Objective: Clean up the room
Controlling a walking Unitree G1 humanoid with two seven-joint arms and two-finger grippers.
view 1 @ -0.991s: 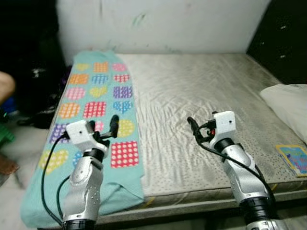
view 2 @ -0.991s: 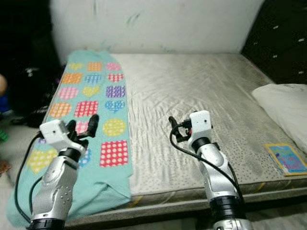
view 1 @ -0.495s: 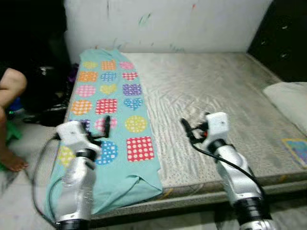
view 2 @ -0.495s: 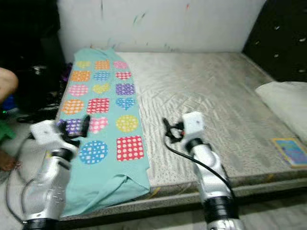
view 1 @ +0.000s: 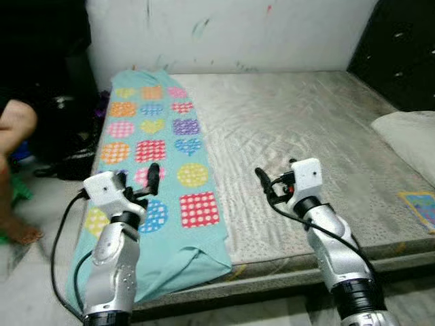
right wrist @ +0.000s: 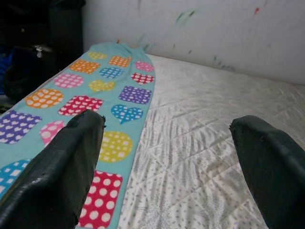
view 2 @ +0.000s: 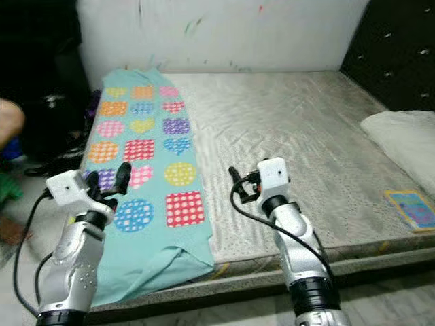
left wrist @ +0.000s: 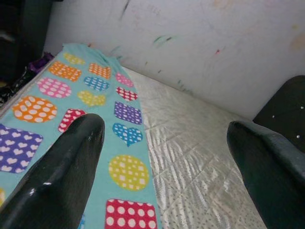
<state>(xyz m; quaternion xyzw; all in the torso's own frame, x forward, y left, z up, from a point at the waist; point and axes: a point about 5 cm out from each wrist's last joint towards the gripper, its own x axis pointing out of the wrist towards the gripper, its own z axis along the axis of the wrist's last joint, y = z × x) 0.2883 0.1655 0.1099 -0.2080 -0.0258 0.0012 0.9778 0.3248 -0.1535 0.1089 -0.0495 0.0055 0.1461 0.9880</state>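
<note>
a teal blanket (view 1: 158, 159) patterned with coloured hearts, circles and squares is spread lengthwise along the left side of a bare grey mattress (view 1: 299, 136), its near end bunched and draped over the mattress edge. the left gripper (view 1: 151, 178) is held above the near part of the blanket, close to its outer edge, and its fingers (left wrist: 62, 167) are seen spread well apart in the left wrist view, with nothing between them. the right gripper (view 1: 264, 183) is held over the bare mattress just beside the blanket's inner edge, and its fingers (right wrist: 57, 162) are likewise seen wide apart and empty in the right wrist view. a white pillow (view 1: 408, 136) is lying at the right edge of the mattress, well apart from the blanket, and a small colourful book or card (view 1: 421, 207) is lying nearer the front corner on that side. a marked white wall (view 1: 231, 34) is seen behind the far end of the blanket, and a dark tufted headboard (view 1: 397, 51) stands at the far right. part of a person's leg and foot (view 1: 15, 170) is seen on the floor beyond the blanket's outer side, next to dark clutter (view 1: 58, 129).
</note>
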